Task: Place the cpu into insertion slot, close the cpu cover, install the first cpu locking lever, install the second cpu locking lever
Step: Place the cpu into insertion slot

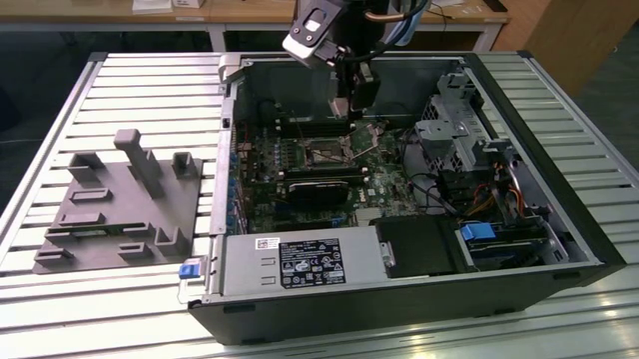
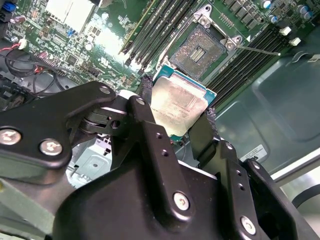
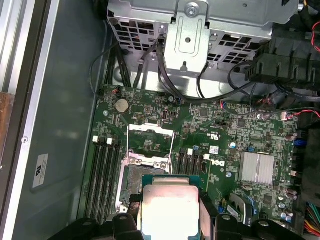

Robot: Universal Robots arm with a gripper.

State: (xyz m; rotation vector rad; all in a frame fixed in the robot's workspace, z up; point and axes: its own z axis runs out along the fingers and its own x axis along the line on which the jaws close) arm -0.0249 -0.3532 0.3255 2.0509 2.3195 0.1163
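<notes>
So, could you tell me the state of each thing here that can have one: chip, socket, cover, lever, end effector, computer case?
chip: gripped, hanging above the board, not yet in the socket.
socket: empty, uncovered.
cover: swung open.
lever: unlatched, sticking out from the socket.
end effector: shut on the chip.
computer case: lying on its side, open.
</notes>
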